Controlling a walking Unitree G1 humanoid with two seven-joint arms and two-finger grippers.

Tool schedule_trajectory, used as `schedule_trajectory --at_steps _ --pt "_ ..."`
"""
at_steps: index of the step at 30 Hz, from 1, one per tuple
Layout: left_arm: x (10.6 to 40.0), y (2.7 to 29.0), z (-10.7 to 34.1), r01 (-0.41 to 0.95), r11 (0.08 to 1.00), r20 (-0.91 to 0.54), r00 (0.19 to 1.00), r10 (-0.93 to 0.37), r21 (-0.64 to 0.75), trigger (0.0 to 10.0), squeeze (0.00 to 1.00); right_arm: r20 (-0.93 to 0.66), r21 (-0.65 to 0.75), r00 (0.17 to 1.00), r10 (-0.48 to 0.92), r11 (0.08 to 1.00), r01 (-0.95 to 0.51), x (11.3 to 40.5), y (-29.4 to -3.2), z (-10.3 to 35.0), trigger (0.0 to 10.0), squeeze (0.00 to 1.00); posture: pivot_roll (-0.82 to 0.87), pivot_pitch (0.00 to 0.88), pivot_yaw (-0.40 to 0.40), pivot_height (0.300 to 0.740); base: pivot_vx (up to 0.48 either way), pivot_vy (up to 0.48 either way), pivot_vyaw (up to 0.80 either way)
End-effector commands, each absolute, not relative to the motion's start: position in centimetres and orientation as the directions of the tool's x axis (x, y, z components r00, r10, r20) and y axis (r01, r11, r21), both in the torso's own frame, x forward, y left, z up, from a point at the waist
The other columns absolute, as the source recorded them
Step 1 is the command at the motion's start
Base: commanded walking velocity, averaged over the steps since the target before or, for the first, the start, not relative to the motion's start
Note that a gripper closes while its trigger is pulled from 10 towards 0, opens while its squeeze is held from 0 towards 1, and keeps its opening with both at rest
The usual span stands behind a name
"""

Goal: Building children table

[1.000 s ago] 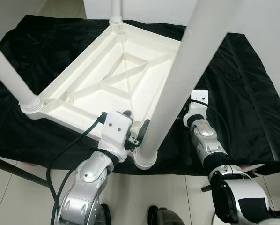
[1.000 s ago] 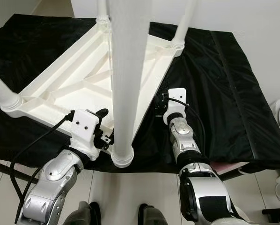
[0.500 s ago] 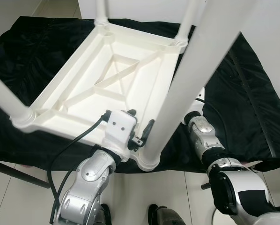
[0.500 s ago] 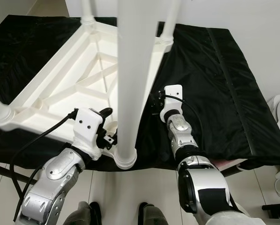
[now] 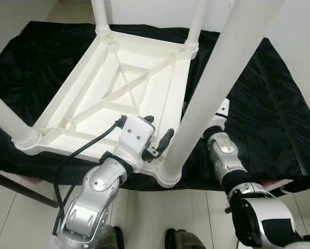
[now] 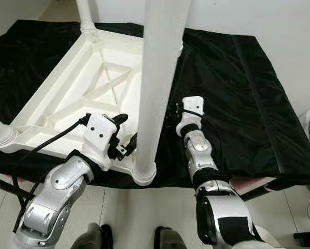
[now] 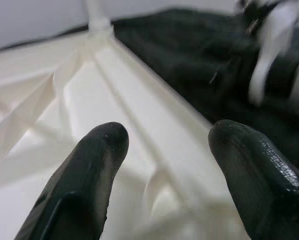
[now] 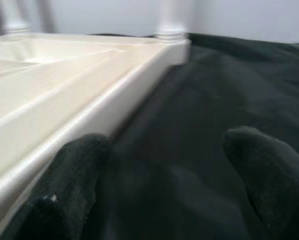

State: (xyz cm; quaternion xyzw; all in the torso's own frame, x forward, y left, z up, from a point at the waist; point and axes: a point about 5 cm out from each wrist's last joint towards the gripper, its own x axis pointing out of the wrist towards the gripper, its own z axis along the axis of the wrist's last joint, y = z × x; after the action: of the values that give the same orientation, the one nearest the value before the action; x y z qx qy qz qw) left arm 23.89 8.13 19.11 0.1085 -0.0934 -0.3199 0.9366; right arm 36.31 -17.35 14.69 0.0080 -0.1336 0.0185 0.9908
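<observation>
A white plastic children's table (image 5: 118, 88) lies upside down on a black cloth, its four legs pointing up. The nearest leg (image 5: 217, 78) rises from the near right corner, close to the camera. My left gripper (image 5: 157, 129) is at that corner, open, with its fingers (image 7: 94, 165) spread over the table's rim beside the leg. My right gripper (image 8: 159, 165) rests low on the cloth along the table's right edge, open and holding nothing. The near leg partly hides it in the left eye view.
The black cloth (image 5: 279, 104) covers a low platform and hangs over its front edge. Two far legs (image 5: 99, 15) stand by a white wall. Another leg (image 5: 4, 119) rises at the near left corner. Pale floor tiles and my feet lie below.
The table has turned counterclockwise on the cloth. The left gripper stays at the near corner and the right gripper stays beside the table's right edge.
</observation>
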Motion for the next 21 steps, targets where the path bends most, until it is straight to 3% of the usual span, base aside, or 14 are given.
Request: schedule_trajectory --at_steps 1,7,13,16,21 --pt "23.5 7.7 18.8 0.629 0.729 0.09 0.738 -0.669 0.27 10.0 0.0 0.28 0.033 0.96 0.013 0.999 -0.024 36.0 -17.9 14.7 10.0 0.0 -0.06 0.154 0.002 0.74 0.0 0.0 0.0" --pt "22.1 8.9 18.1 0.706 0.648 0.051 0.664 -0.746 0.285 10.0 0.0 0.331 0.024 0.928 0.173 0.981 -0.192 33.4 -18.5 14.9 10.0 0.0 -0.07 0.156 -0.004 0.74 0.0 0.0 0.0" --pt "21.9 9.8 17.8 0.716 0.621 0.02 0.65 -0.759 0.318 10.0 0.0 0.335 -0.02 0.899 0.28 0.957 -0.291 31.6 -19.2 15.2 10.0 0.0 -0.08 0.155 0.0 0.74 0.0 0.0 0.0" --pt "21.6 11.2 18.3 0.745 0.584 0.017 0.613 -0.79 0.322 10.0 0.0 0.261 -0.099 0.832 0.49 0.871 -0.482 28.7 -21.1 16.0 10.0 0.0 -0.1 0.154 0.008 0.74 0.0 0.0 0.0" --pt "20.9 12.3 18.3 0.773 0.54 -0.007 0.575 -0.818 0.333 10.0 0.0 0.189 -0.129 0.757 0.625 0.78 -0.612 26.4 -22.5 17.1 10.0 0.0 -0.1 0.154 0.015 0.74 0.0 0.0 0.0"
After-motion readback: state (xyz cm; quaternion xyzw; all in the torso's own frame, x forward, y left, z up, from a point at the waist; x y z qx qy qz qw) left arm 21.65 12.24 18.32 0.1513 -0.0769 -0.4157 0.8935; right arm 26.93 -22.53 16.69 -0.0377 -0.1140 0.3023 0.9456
